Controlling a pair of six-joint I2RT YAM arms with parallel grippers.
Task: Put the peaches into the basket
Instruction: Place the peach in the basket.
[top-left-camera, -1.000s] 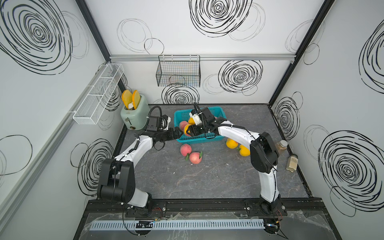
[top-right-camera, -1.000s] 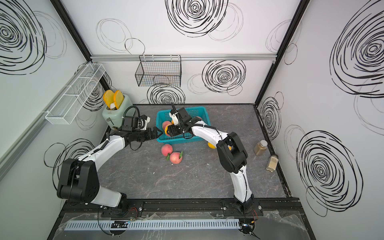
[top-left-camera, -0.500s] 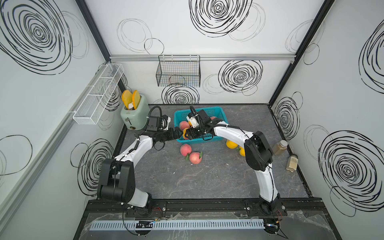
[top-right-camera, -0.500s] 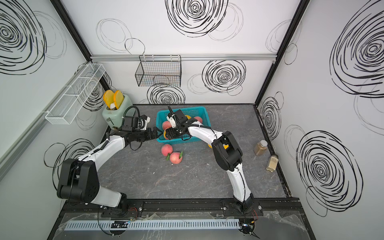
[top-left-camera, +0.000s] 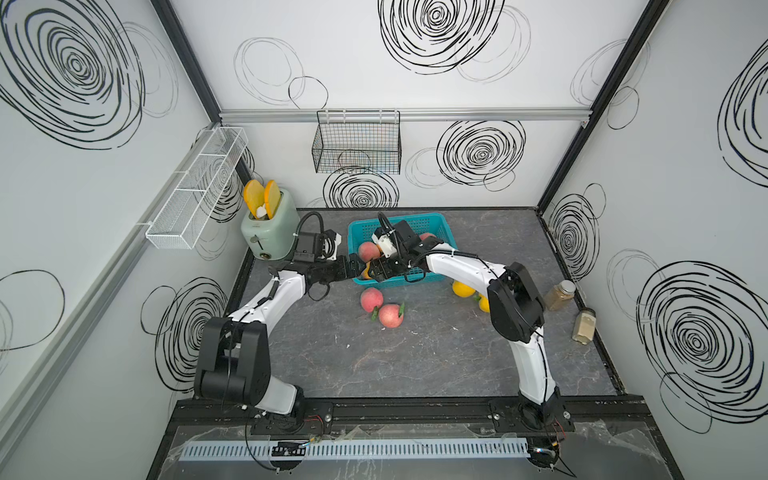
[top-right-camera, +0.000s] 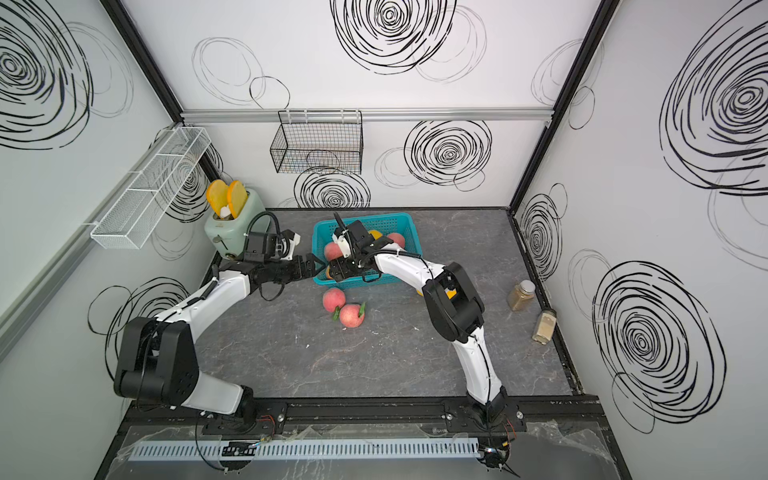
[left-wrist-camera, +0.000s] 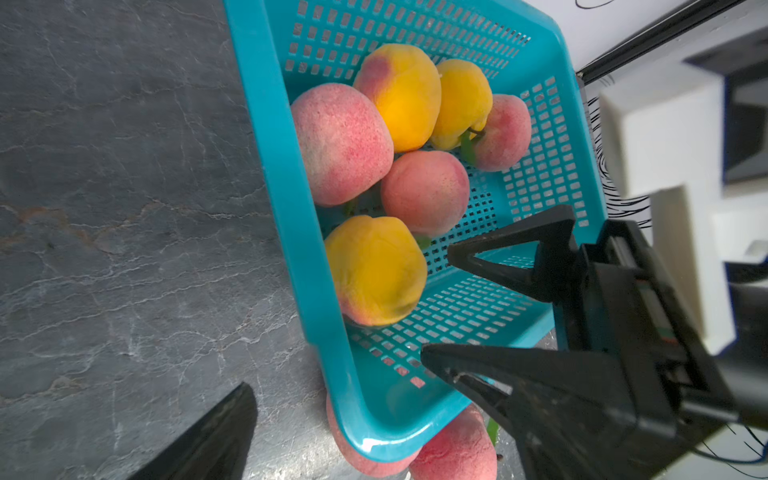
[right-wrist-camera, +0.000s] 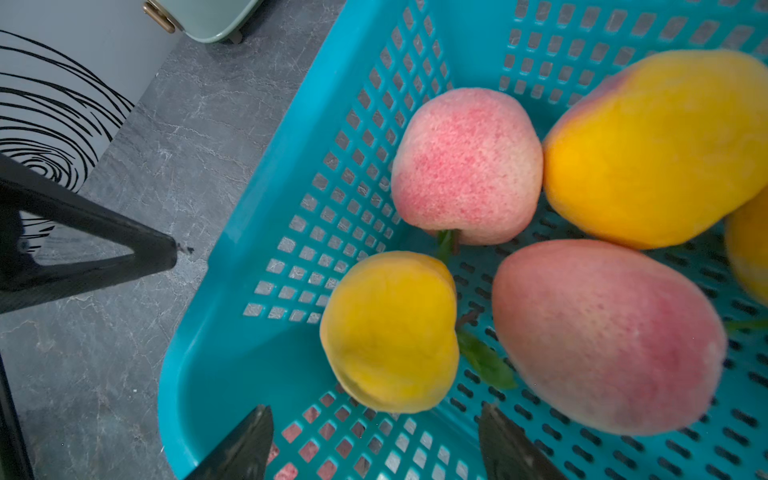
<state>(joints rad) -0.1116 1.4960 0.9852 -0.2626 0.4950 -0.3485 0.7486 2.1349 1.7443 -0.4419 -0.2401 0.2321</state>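
right gripper (left-wrist-camera: 436, 305) low inside the teal basket (left-wrist-camera: 274, 174), at the corner nearest the left arm, jaws parted wider than the yellow peach (right-wrist-camera: 390, 332) lying loose on the lattice floor just ahead of its fingertips (right-wrist-camera: 253, 440); nothing gripped. left gripper (top-left-camera: 355, 266) just outside that same corner, spread wide and empty, one finger (right-wrist-camera: 158, 255) over the dark stone tabletop (top-left-camera: 415, 365), close to the right gripper across the basket rim. six peaches in the basket in all, counted in the left wrist view: three yellow and three pink, the other five clustered together just beyond the loose one. four more out on the tabletop: two pink peaches (top-left-camera: 371, 300) touching each other just in front of the basket, two yellow peaches (top-left-camera: 462, 288) beside its right end, partly hidden behind the right arm. further out, mint-green toaster (top-left-camera: 270, 235) with orange toast slices (top-left-camera: 262, 199) in the back left corner, two spice jars (top-left-camera: 561, 295) near the right wall, black wire basket (top-left-camera: 357, 143) and white mesh rack (top-left-camera: 195, 187) hung on the walls.
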